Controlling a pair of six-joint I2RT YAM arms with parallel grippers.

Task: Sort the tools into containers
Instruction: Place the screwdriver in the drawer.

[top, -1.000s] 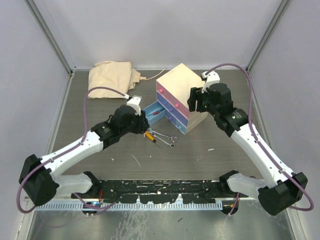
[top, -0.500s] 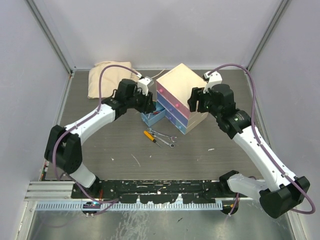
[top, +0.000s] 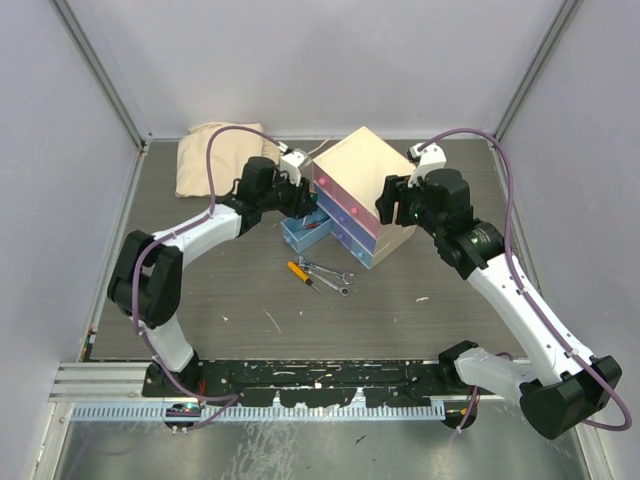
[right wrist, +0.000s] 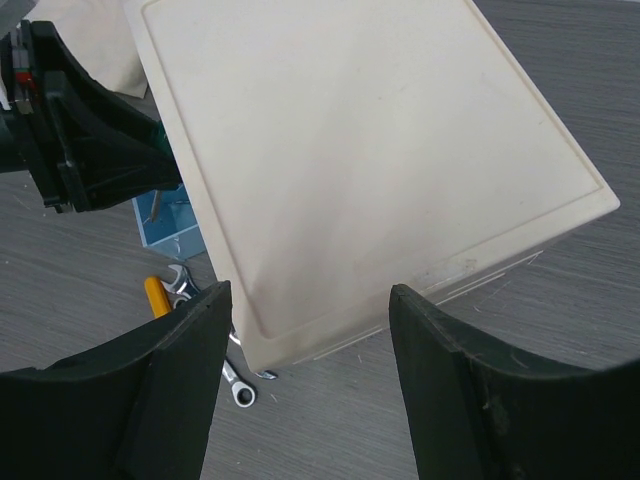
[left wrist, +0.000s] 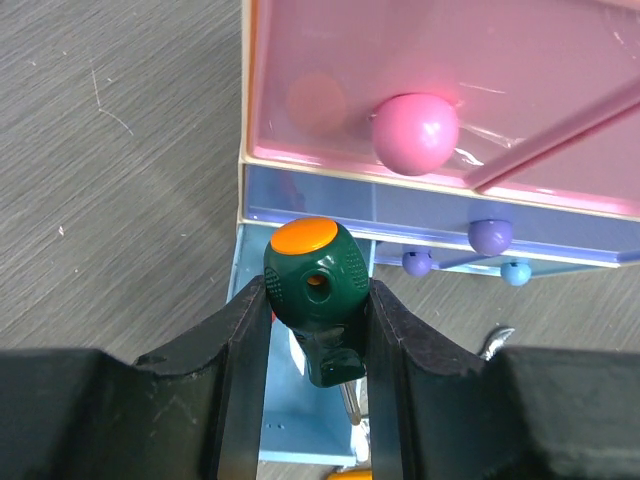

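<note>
The left gripper point(left wrist: 318, 305) pinches the stubby green-handled screwdriver point(left wrist: 312, 280) by its handle, orange cap showing. Directly beneath this gripper the light-blue drawer point(left wrist: 300, 435) stands pulled out. Just ahead of it are the pink drawer point(left wrist: 330, 90) and the blue drawer point(left wrist: 330, 195). The right gripper point(right wrist: 310, 370) is spread wide, with the cream chest point(right wrist: 360, 160) just beyond its fingers; whether they touch it cannot be told. The orange-handled screwdriver point(right wrist: 157, 295) and a spanner point(right wrist: 240, 388) lie on the tabletop point(right wrist: 330, 430) near its left finger.
</note>
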